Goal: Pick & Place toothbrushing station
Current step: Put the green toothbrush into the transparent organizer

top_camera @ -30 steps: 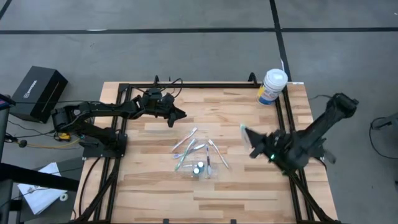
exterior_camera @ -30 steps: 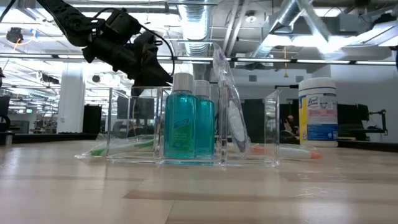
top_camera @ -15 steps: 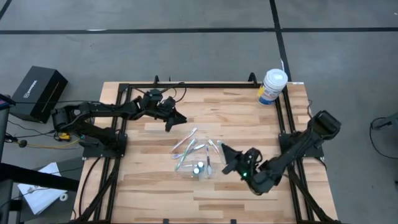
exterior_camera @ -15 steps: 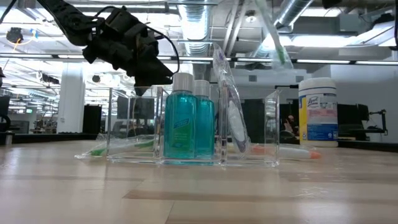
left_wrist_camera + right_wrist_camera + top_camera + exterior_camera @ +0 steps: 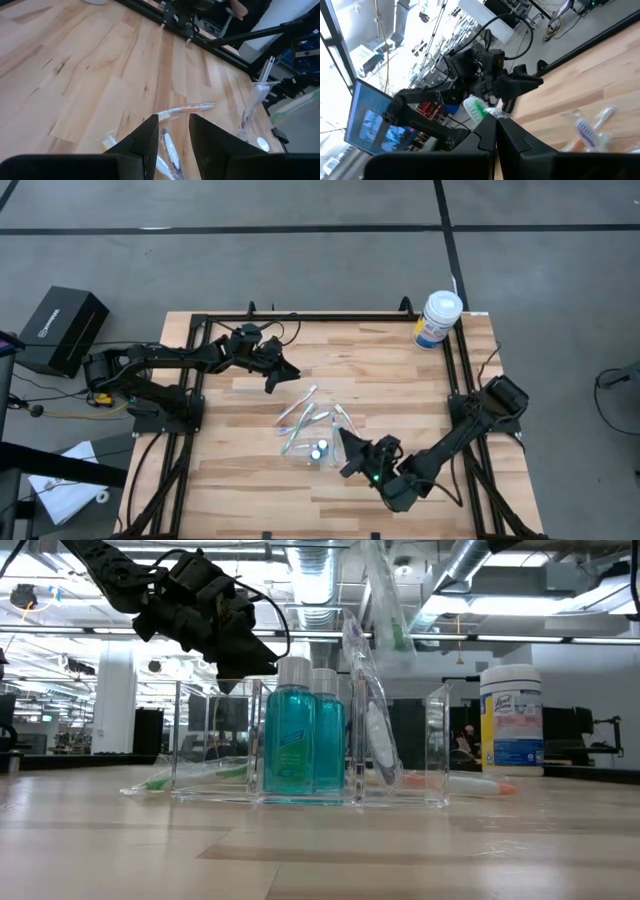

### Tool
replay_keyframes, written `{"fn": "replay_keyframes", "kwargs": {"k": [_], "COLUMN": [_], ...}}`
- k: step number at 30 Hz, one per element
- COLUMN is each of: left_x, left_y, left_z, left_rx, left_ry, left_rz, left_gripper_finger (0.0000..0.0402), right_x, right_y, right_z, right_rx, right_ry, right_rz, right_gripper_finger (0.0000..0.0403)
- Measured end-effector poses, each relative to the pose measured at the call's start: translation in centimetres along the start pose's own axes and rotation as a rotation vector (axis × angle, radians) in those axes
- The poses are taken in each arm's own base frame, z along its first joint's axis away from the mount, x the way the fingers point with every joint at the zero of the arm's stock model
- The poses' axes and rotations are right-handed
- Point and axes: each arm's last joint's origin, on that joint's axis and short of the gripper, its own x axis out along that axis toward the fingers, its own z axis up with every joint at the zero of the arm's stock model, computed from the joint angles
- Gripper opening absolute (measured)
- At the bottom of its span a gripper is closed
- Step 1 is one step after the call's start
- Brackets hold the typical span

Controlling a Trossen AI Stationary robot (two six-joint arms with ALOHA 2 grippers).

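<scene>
One thin pale toothbrush with green bristles (image 5: 476, 107) is up in the air right now, pinched in the right pincer (image 5: 350, 457), which is clenched on its handle. In the low view that wrapped brush (image 5: 385, 610) hangs tilted, head-up, right above the small clear plastic container (image 5: 310, 755) sitting mid-worktop. The container already has two teal bottles with white caps (image 5: 303, 730) standing in it, plus another wrapped brush leaning upright in a slot.

Around the container, a few more pale toothbrushes with green and pink accents (image 5: 308, 412) are lying loose on the light wooden worktop (image 5: 250, 480), just behind it.

The left pincer (image 5: 276, 369) hovers over the worktop's rear left part, fingers parted a bit and holding nothing, pointing toward the loose brushes.

Looks to me like the placing step for this brush: next it needs lining up over an open slot and lowering straight in before letting go. The large white tub with blue-yellow label (image 5: 438, 319) sits off at the far right corner.
</scene>
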Motion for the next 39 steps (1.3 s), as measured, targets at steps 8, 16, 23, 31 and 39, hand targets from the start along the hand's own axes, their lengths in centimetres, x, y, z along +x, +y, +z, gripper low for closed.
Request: {"fn": "replay_keyframes", "kwargs": {"k": [8, 16, 23, 31, 39], "left_x": [0.0, 0.0, 0.0, 0.0, 0.0], "left_y": [0.0, 0.0, 0.0, 0.0, 0.0], "left_z": [0.0, 0.0, 0.0, 0.0, 0.0], "left_rx": [0.002, 0.019, 0.017, 0.016, 0.015], "left_ry": [0.001, 0.003, 0.003, 0.003, 0.003], "left_rz": [-0.002, -0.001, -0.001, 0.000, 0.001], "left_gripper_finger": [0.0104, 0.0104, 0.0104, 0.0104, 0.0104], "right_x": [0.2, 0.2, 0.1, 0.0, -0.1], "right_y": [-0.3, -0.5, -2.9, -4.5, -5.1], "right_z": [-0.3, -0.4, -1.2, -1.3, -2.0], "right_rx": [-0.033, -0.055, -0.039, -0.010, -0.026], "right_ry": [-0.004, -0.004, -0.002, 0.008, 0.073], "right_rz": [-0.003, -0.003, -0.001, -0.001, -0.006], "right_gripper_finger": [0.0000, 0.0000, 0.0000, 0.0000, 0.0000]}}
